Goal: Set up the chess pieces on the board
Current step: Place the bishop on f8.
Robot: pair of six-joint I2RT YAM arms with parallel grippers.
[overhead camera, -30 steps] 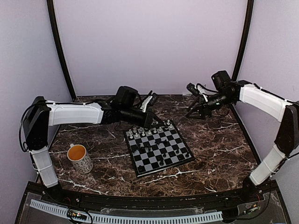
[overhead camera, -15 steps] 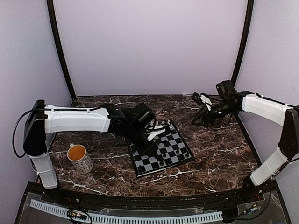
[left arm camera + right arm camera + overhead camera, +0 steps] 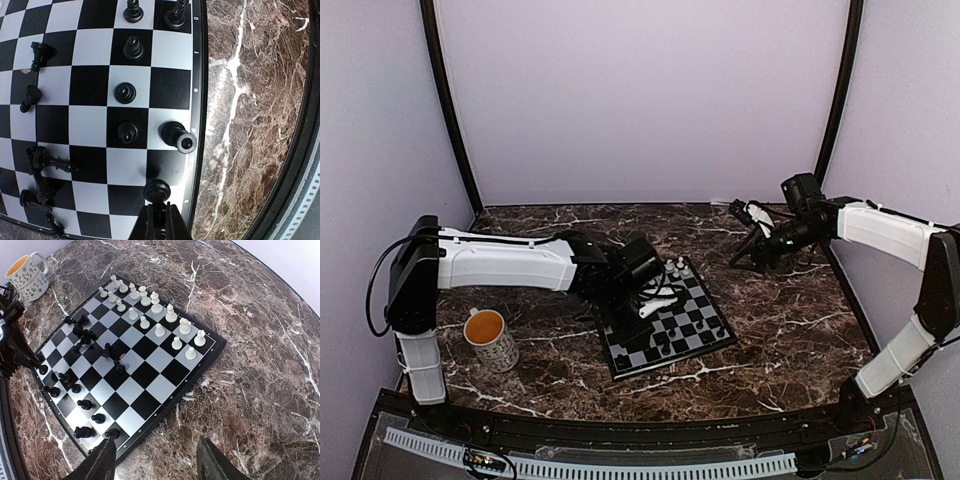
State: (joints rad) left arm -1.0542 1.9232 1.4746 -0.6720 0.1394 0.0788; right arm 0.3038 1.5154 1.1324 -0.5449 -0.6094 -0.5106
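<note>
Black piece (image 3: 156, 191) at board (image 3: 196, 75) rim, clenched in L gripper (image 3: 156, 220); R gripper (image 3: 155, 442) released over marble (image 3: 260, 365).

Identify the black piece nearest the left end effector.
The black pawn beside the board rim, directly ahead of the left end effector; others stand farther off.

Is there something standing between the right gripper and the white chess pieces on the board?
Nothing visible does. The right gripper is open over the marble tabletop, and only bare marble and the board's rim lie between it and the nearest white chess pieces. The toppled black pieces lie off that line.
</note>
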